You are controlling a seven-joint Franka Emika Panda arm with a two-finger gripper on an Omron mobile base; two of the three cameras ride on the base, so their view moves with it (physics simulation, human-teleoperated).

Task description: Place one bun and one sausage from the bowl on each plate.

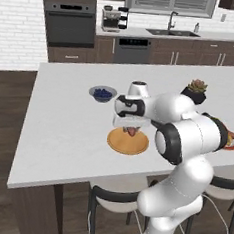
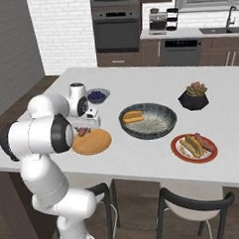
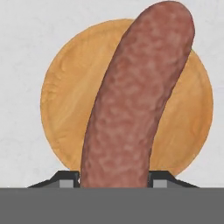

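A reddish-brown sausage (image 3: 135,100) hangs from my gripper (image 3: 114,180), which is shut on it, right above the bare orange-tan wooden plate (image 3: 65,105). From the base views the gripper (image 1: 132,129) hovers over that plate (image 1: 127,143) with the sausage (image 2: 82,131) just off the wood (image 2: 93,142). The dark grey bowl (image 2: 148,120) holds one bun (image 2: 133,117). A bun and a sausage lie on the white red-rimmed plate (image 2: 194,148).
A small grey bowl of blueberries (image 1: 102,93) stands behind the wooden plate. A potted succulent in a black pot (image 2: 193,96) is at the back right. Stools (image 2: 195,207) stand under the counter's near edge.
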